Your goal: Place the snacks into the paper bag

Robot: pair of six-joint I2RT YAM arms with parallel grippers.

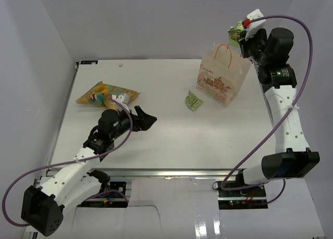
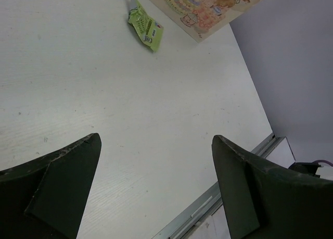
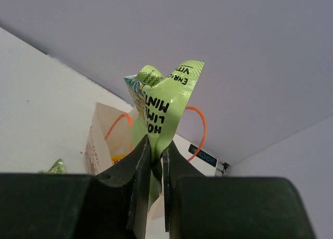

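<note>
Top view: upper right, the right jaws pinch a green packet (image 1: 237, 30) above the paper bag (image 1: 223, 80). Left wrist: the left jaws stand wide and empty; a second green packet (image 2: 145, 24) lies beside the bag. Right wrist: released off-centre, the held packet could snag the orange handles (image 3: 204, 128) or drop outside.
</note>
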